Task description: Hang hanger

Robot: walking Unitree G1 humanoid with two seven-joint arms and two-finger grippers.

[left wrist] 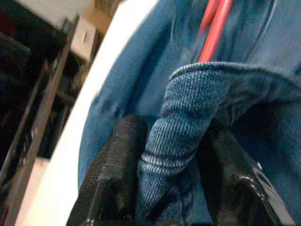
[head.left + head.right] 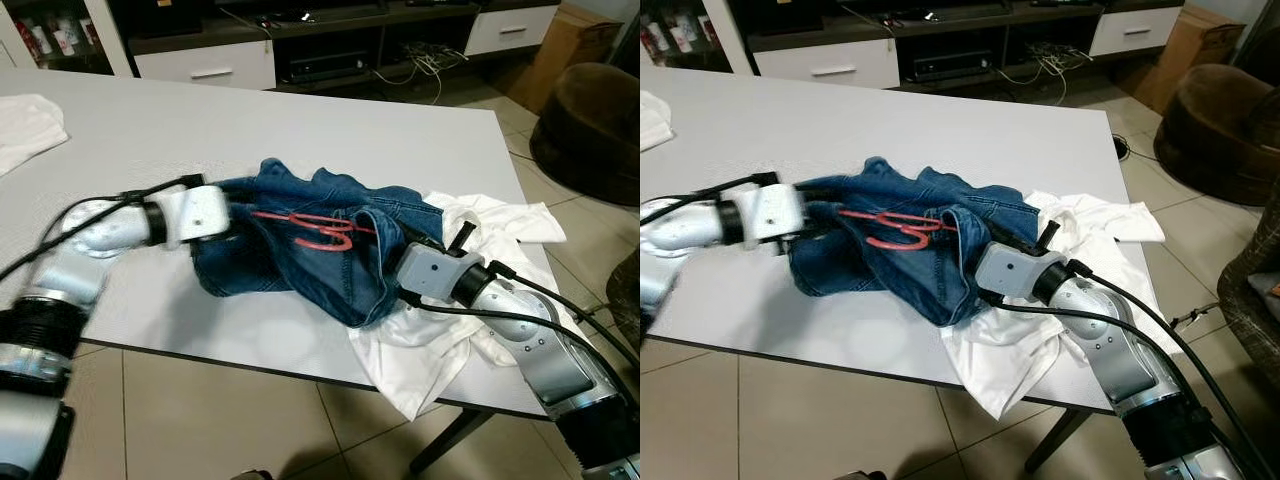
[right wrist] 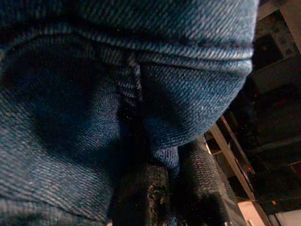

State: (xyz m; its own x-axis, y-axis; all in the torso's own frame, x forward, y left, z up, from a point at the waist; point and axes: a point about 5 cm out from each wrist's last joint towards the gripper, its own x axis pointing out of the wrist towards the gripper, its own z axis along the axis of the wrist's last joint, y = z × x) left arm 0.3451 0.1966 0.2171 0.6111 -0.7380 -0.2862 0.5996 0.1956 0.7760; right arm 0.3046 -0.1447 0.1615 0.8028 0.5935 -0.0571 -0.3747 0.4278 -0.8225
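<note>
grey table on tiled floor. left gripper clamped on a fold of jeans at their left edge; right gripper seemingly pinching denim at their right edge, fingers largely buried. red hanger lies on the jeans between both; white shirt beneath, at the table's right.

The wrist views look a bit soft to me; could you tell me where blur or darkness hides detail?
Left wrist view: slightly blurred, yet the left tool visibly pinches a denim fold below the red hanger. Right wrist view: dark and shadowed; the right tool is murky against denim.
</note>
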